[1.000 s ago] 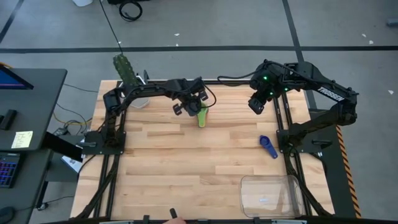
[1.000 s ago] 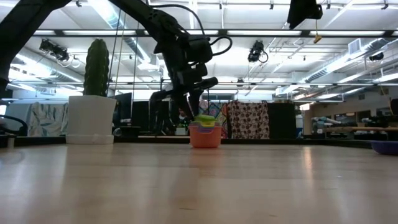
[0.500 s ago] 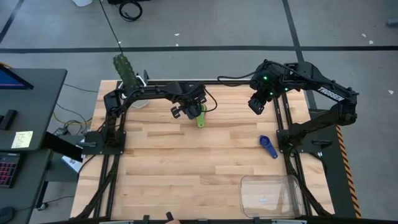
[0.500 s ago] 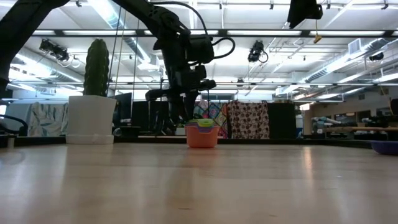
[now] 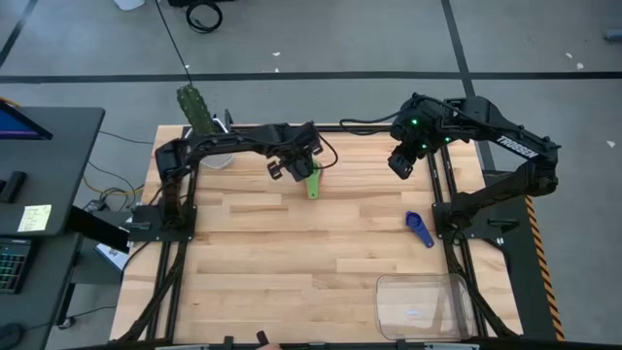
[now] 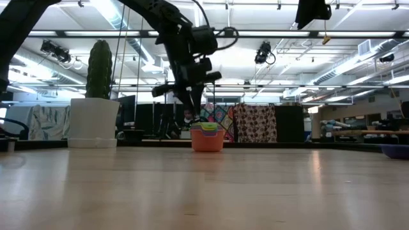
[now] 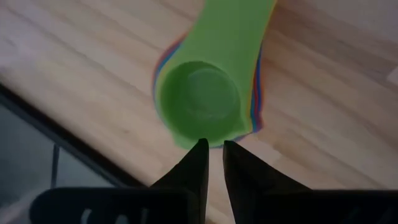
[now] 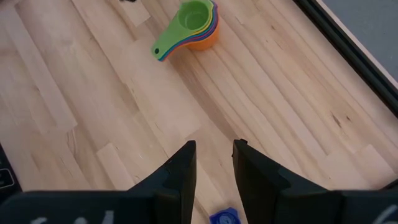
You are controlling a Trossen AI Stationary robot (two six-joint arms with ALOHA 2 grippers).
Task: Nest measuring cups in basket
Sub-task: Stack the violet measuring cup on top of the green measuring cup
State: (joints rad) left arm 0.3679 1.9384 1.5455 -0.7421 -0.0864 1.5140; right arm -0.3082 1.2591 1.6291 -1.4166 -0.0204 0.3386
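Left gripper [image 7: 212,147] is hovering just above the nested stack of measuring cups [image 8: 189,28] at the table's [image 5: 292,253] far edge, fingers nearly pressed together and gripping nothing (green cup [image 7: 205,102] is sitting on top, orange at the bottom). Right gripper [image 8: 213,147] is waiting raised over the far right corner, fingers slightly parted and empty. A dark blue cup [image 5: 420,229] is lying alone near the right edge, well apart from the basket [image 5: 425,307] at the near right corner.
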